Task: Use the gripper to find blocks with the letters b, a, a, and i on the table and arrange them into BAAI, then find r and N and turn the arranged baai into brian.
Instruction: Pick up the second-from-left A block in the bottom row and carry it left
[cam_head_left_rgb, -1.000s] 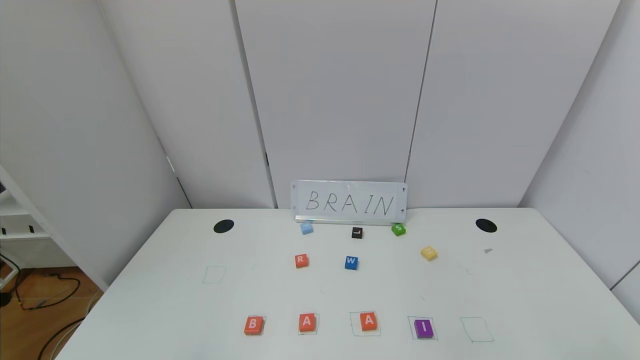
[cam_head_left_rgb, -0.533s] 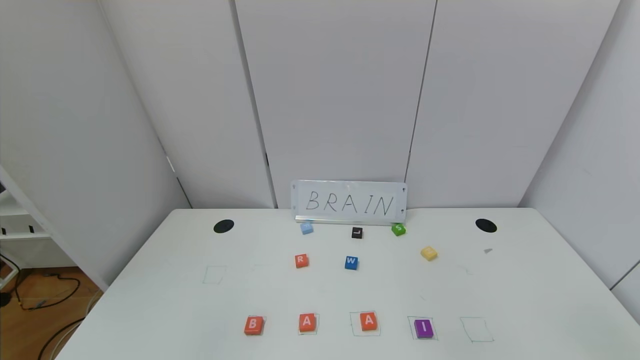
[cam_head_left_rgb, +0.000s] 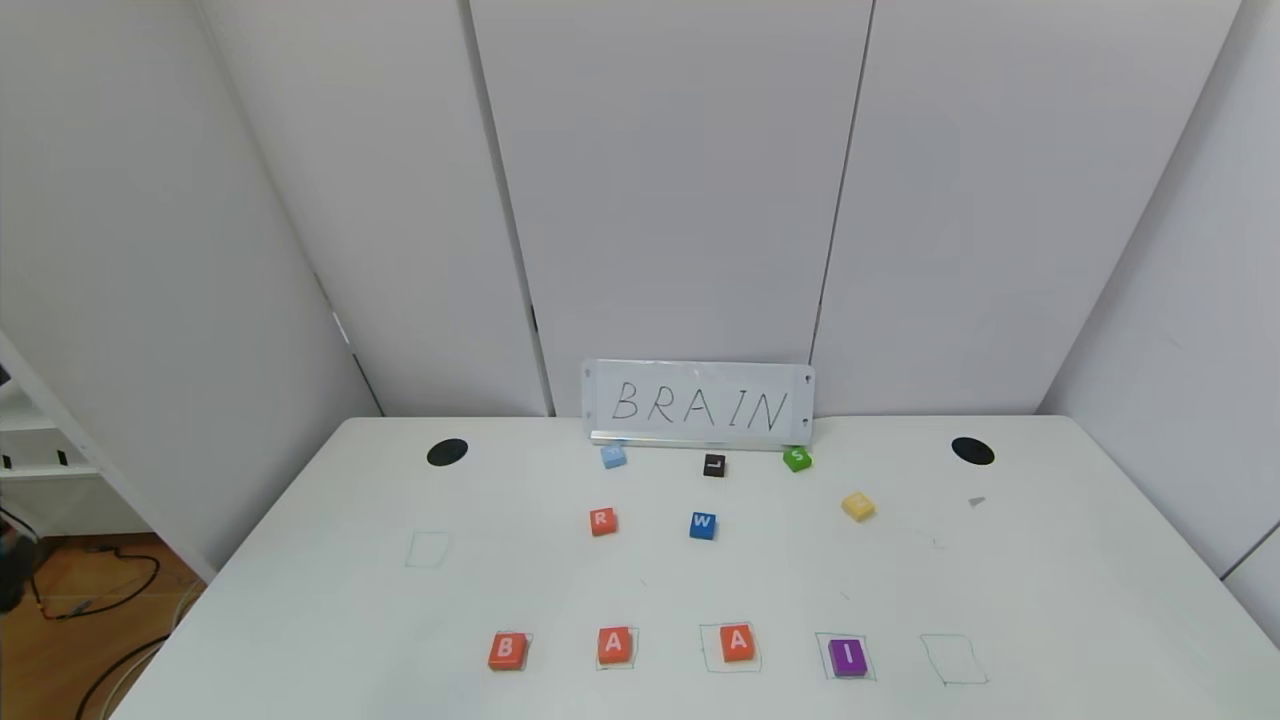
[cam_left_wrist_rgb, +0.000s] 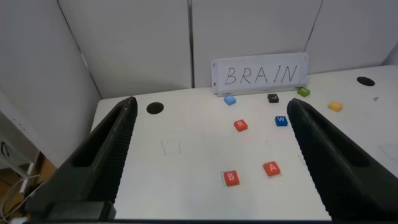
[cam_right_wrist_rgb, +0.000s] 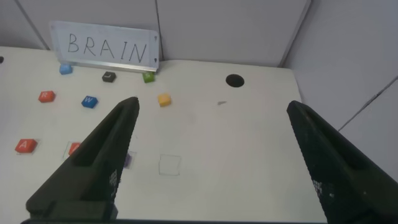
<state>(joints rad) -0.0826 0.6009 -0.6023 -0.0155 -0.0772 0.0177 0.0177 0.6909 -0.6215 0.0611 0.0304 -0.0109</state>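
Observation:
On the white table, four blocks stand in a front row inside pen outlines: orange-red B, A, A and purple I. The orange-red r lies behind them, and the yellow N lies further right. Neither gripper shows in the head view. My left gripper is open and empty, held high over the table's front left, with B, A and r between its fingers. My right gripper is open and empty over the front right, with N ahead of it.
A BRAIN sign stands at the back. A light blue block, a black L and a green S lie before it, and a blue W lies beside r. Empty pen outlines sit right of I and at the left.

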